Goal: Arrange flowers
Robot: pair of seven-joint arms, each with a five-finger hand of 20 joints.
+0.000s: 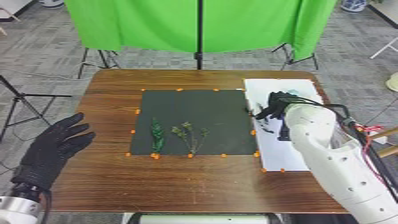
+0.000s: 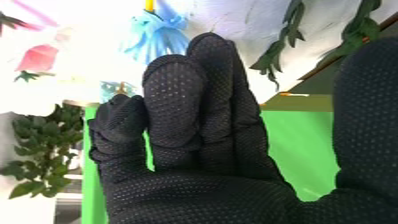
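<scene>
Lying flat on a dark square mat (image 1: pixel 204 107): a narrow, leafy green sprig (image 1: pixel 157 135) beside a thin, branching green sprig (image 1: pixel 187 128). Set against white: a ruffled light-blue flower (image 2: pixel 153 37), apart from a pink flower (image 2: pixel 37 57).

Green cloth (image 1: pixel 142 25) hanging beyond brown table (image 1: pixel 111 175), black pole (image 1: pixel 200 30) before it, black tripod (image 1: pixel 25 95) on grey carpet (image 1: pixel 44 62)

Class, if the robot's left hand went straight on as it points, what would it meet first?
Probably the green cloth beyond the table: the left hand points forward and to the right, across the table, though its height is unclear from the head view.
</scene>
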